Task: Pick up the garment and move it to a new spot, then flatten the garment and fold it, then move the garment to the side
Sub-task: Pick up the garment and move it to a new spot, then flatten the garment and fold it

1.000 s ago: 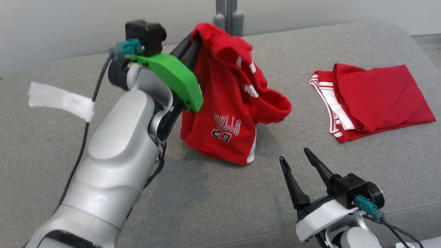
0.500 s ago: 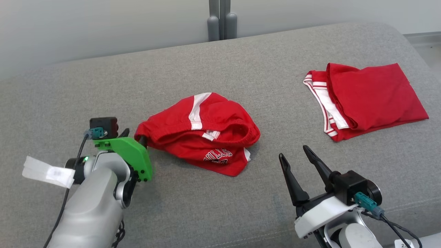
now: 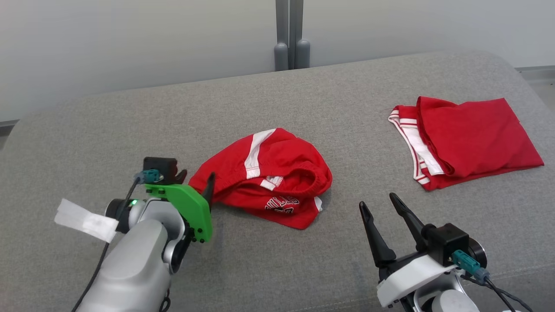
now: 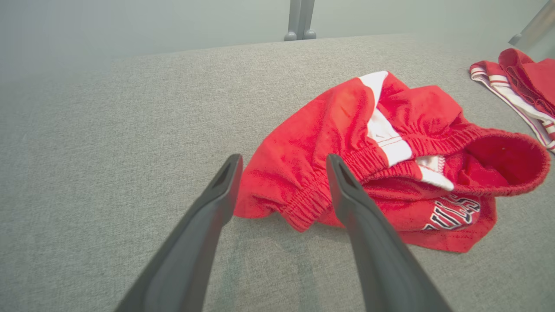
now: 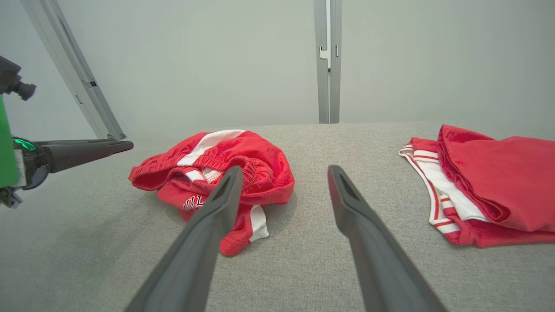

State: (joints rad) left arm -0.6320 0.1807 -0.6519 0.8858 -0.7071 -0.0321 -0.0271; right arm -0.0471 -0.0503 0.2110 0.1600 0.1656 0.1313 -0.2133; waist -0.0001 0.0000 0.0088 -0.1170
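The garment (image 3: 277, 173), red shorts with white side stripes and a printed logo, lies crumpled in a heap on the middle of the grey cushion (image 3: 303, 99). My left gripper (image 3: 197, 177) is open at the heap's left edge, low over the cushion. In the left wrist view the garment (image 4: 347, 138) has its elastic waistband edge between the spread fingers of the gripper (image 4: 284, 159). My right gripper (image 3: 377, 200) stands open to the lower right of the garment, apart from it, holding nothing. From the right wrist the garment (image 5: 243, 160) shows ahead and left of that gripper (image 5: 285, 170).
A second red garment (image 3: 472, 134) with white trim lies folded at the right end of the cushion. A grey metal post (image 3: 290, 43) rises behind the cushion's back edge against a pale wall. A white tape tag (image 3: 84, 220) hangs from my left arm.
My left gripper came down from holding the garment in the air, opened and let go of it; the garment now lies in a heap. The right arm stayed put. The camera shifted slightly.
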